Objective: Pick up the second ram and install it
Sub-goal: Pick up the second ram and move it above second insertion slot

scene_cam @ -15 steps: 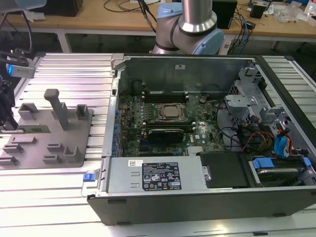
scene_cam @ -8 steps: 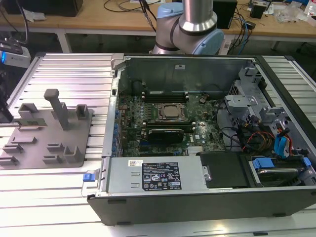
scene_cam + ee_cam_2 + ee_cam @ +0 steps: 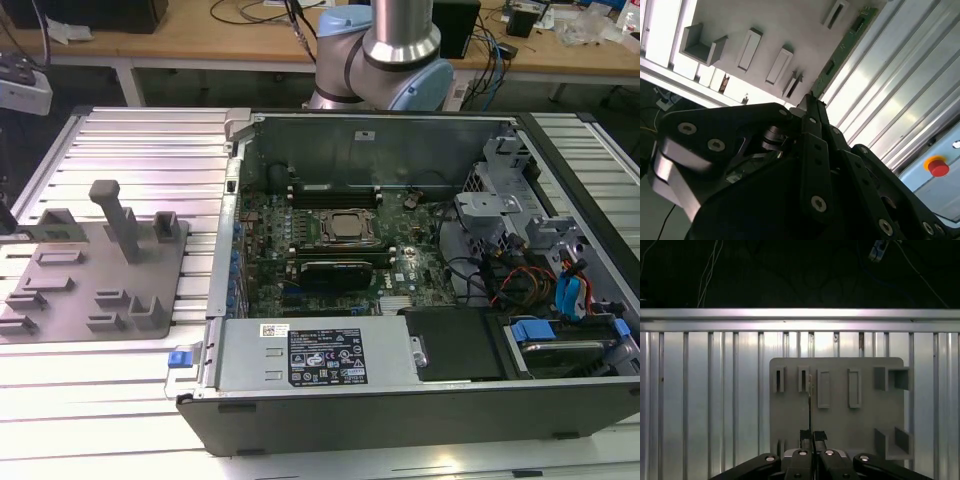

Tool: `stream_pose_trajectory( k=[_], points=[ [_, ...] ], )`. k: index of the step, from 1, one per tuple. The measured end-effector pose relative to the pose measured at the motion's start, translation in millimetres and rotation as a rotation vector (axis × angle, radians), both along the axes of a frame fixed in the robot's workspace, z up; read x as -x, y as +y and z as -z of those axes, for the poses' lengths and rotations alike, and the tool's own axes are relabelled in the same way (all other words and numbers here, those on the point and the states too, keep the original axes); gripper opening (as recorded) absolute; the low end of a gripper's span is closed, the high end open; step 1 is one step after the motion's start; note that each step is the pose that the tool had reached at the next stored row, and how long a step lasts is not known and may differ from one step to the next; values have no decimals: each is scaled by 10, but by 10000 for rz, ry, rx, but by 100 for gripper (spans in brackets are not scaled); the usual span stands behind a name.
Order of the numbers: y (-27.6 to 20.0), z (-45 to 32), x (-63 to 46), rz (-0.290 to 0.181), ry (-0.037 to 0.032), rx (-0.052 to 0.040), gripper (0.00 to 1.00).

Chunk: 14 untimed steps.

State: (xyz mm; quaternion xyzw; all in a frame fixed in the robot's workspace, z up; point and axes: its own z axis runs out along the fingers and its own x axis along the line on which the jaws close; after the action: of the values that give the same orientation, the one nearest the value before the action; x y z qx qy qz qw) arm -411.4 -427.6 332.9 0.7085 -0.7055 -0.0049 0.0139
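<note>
Evidently the pick-up is done: the second ram, a long, narrow green circuit-board stick, is clamped by one end between the closed fingertips of the black gripper. In the first wrist view it appears edge-on as a thin line rising from the gripper. It hangs clear of the flat grey slotted holder plate, which lies on the ribbed aluminium table. Installation is not yet done, since the open black computer case and its green motherboard lie apart from the plate.
</note>
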Motion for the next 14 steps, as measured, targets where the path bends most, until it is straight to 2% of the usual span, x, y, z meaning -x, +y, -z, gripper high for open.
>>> stream_pose_trajectory(
  k=[2, 4, 8, 12, 14],
  points=[
    [4, -36, 0, -1, 0, 0, 9],
    [15, -129, 0, -1, 0, 0, 9],
    [22, -187, 0, 0, -1, 0, 9],
    [41, -305, 0, 0, 0, 0, 9],
    [44, -341, 0, -1, 0, 0, 9]
  ],
)
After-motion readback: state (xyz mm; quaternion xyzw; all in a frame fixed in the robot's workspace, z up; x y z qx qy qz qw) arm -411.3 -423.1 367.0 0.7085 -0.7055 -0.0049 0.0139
